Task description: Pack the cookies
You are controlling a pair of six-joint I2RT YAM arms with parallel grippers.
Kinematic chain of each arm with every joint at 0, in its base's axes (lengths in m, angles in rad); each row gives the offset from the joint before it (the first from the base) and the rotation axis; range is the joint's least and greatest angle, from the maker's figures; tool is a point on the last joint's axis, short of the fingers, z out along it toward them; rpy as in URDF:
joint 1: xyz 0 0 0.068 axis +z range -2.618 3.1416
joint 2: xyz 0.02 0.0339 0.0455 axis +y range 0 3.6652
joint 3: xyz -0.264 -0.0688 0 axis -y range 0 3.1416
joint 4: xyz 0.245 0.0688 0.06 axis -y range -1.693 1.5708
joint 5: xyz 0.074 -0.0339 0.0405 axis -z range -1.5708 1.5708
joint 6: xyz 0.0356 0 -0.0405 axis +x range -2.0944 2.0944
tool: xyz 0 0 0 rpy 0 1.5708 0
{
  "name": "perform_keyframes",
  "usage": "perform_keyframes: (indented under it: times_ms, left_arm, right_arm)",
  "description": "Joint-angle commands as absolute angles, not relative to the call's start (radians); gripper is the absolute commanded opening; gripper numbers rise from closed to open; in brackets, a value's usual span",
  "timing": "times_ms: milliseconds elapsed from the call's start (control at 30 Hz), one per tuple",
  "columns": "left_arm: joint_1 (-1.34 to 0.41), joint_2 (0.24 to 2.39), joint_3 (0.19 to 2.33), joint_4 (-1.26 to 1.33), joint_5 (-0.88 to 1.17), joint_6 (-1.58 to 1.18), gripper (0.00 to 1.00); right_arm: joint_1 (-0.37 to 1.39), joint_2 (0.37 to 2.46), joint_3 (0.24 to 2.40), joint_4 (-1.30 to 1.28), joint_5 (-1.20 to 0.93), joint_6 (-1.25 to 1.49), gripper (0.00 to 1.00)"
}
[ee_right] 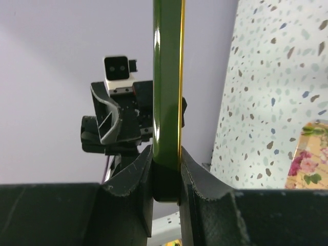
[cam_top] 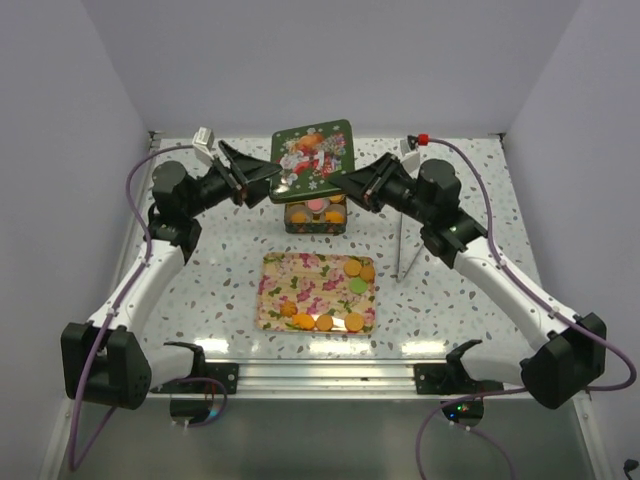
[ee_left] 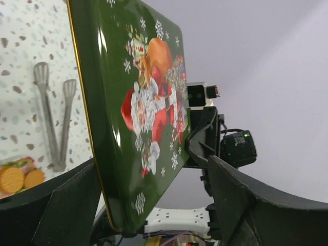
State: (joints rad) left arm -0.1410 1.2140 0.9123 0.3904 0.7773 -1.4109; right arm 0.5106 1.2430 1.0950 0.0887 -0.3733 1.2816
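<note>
The green Christmas tin lid [cam_top: 313,160] hangs above the open tin [cam_top: 316,222], which holds pink and orange cookies [cam_top: 318,209]. My right gripper [cam_top: 352,180] is shut on the lid's right edge; the right wrist view shows its pads clamped on the lid's rim [ee_right: 166,77]. My left gripper [cam_top: 262,172] is open, its fingers astride the lid's left side [ee_left: 148,102] with a wide gap. More cookies [cam_top: 352,268], orange rounds and a green one, lie on the floral tray [cam_top: 300,275]. Two orange cookies [ee_left: 11,179] show in the left wrist view.
Metal tongs [cam_top: 405,250] lie on the speckled table right of the tray, also seen in the left wrist view [ee_left: 51,118]. The tray's corner [ee_right: 307,164] shows in the right wrist view. White walls close the back and sides.
</note>
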Motion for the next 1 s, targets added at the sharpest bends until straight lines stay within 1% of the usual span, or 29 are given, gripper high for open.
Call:
perform_keyframes:
  times_ms: [0, 33, 100, 133, 167, 233, 400, 567, 700, 767, 833, 967]
  left_arm:
    - [-0.146, 1.18, 0.969, 0.206, 0.76, -1.245, 0.86]
    - [-0.146, 1.183, 1.018, 0.067, 0.743, -1.2, 0.9]
    - [-0.146, 1.189, 1.072, -0.091, 0.662, -1.062, 0.93]
    - [-0.146, 1.193, 1.127, -0.238, 0.626, -1.017, 0.96]
    - [-0.146, 1.203, 1.152, -0.308, 0.588, -0.946, 0.97]
    - [-0.146, 1.209, 1.193, -0.452, 0.482, -0.896, 0.97]
    - [-0.146, 1.183, 1.146, -0.512, 0.413, -0.871, 0.96]
    - [-0.149, 1.154, 1.135, -0.551, 0.371, -0.85, 0.95]
    - [-0.225, 1.19, 1.192, -0.592, 0.322, -0.85, 0.94]
    - [-0.283, 1.236, 1.227, -0.6, 0.296, -0.831, 0.93]
    - [-0.305, 1.265, 1.284, -0.635, 0.299, -0.83, 0.93]
    - [-0.37, 1.29, 1.327, -0.614, 0.244, -0.787, 0.93]
  right_arm:
    - [0.496, 1.207, 1.052, 0.09, -0.233, 1.305, 0.05]
    - [0.494, 1.209, 1.031, 0.092, -0.221, 1.313, 0.05]
    - [0.488, 1.221, 1.006, 0.12, -0.196, 1.318, 0.05]
    - [0.488, 1.23, 0.984, 0.132, -0.192, 1.325, 0.05]
    - [0.485, 1.256, 0.976, 0.161, -0.195, 1.328, 0.05]
    - [0.483, 1.293, 0.965, 0.181, -0.202, 1.324, 0.05]
    - [0.479, 1.405, 0.945, 0.285, -0.241, 1.322, 0.04]
    - [0.476, 1.462, 0.96, 0.363, -0.276, 1.305, 0.04]
    - [0.474, 1.512, 1.008, 0.413, -0.301, 1.281, 0.04]
    - [0.476, 1.539, 1.028, 0.394, -0.31, 1.264, 0.04]
    - [0.474, 1.552, 1.032, 0.397, -0.301, 1.269, 0.03]
    - [0.466, 1.591, 1.045, 0.417, -0.307, 1.255, 0.03]
